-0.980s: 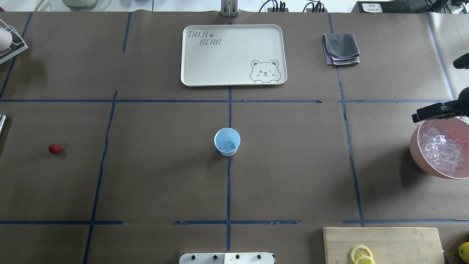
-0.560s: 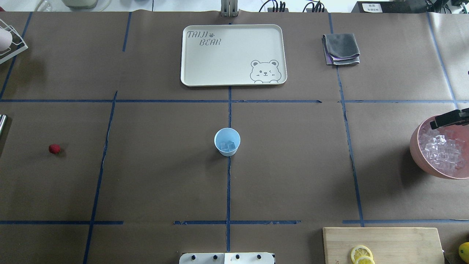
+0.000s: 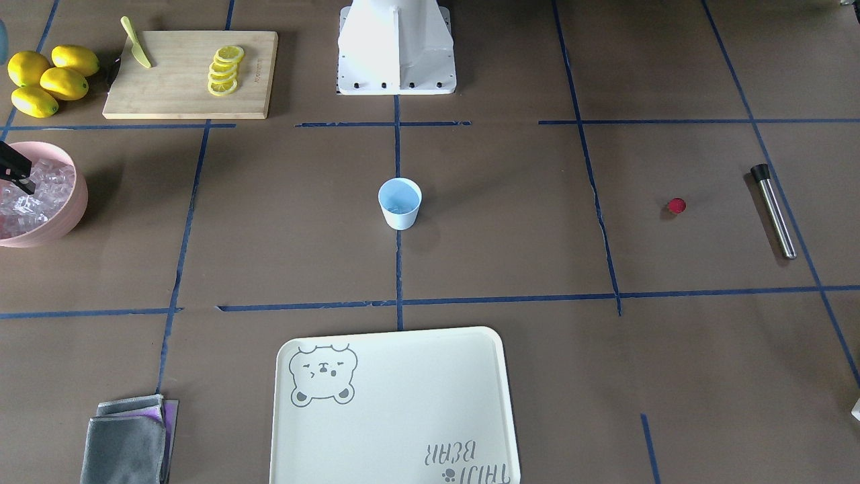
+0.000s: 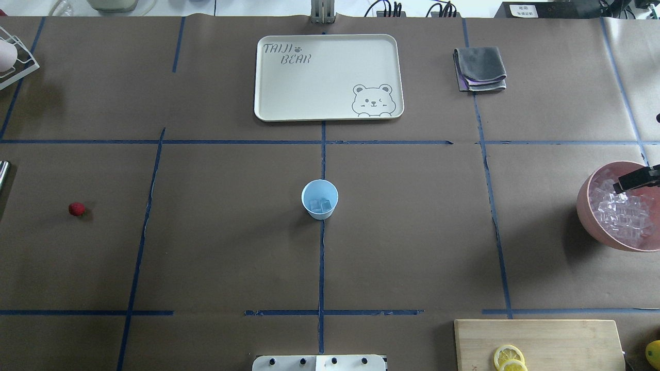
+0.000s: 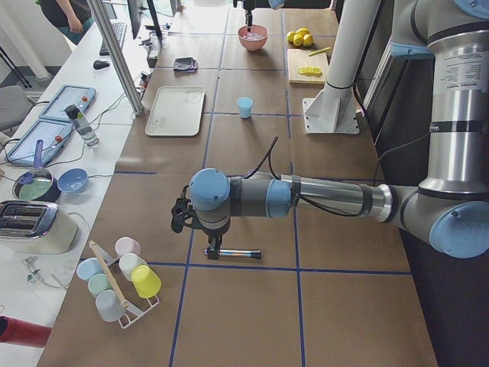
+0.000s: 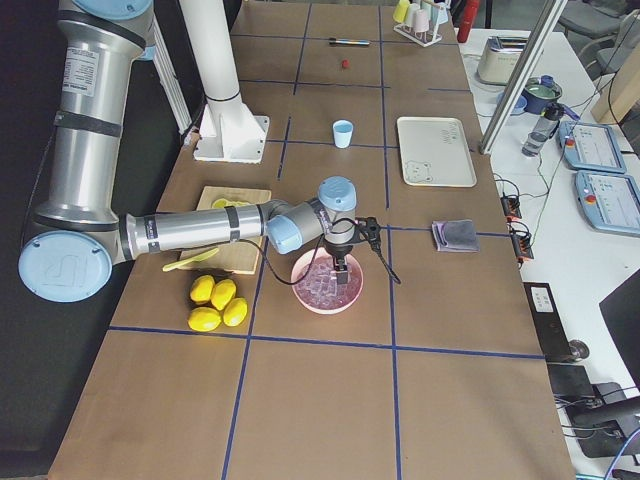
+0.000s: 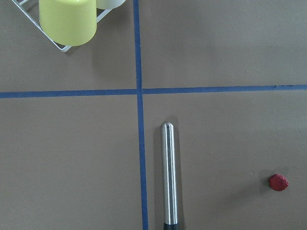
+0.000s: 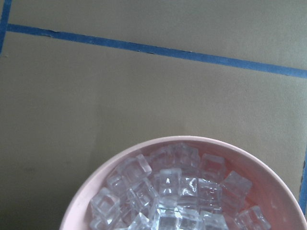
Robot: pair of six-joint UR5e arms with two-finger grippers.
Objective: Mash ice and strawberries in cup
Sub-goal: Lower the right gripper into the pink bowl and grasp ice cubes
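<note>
Cup [image 4: 319, 198]: stood mid-table, held 2 ice cubes [image 4: 320, 205]; light, tippable.
Strawberry [image 4: 76, 208]: lay far left of cup; soft, judged to need a gentle side pinch.
Right gripper [image 4: 625, 182]: hung over pink bowl [image 4: 585, 208]; opening could not be told.
Left gripper [image 5: 214, 249]: above muddler [image 7: 168, 172]; opening could not be told.

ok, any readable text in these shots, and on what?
"TAIJI BEAR": on the tray, beside a paw print.
Mark on the board, near its edge: too small to read.
White label beyond the table's far edge: blurred, unreadable.
Lettering on the right arm: too small.

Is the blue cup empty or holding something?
Not empty: the cup stands upright with clear ice cubes at its bottom.
</note>
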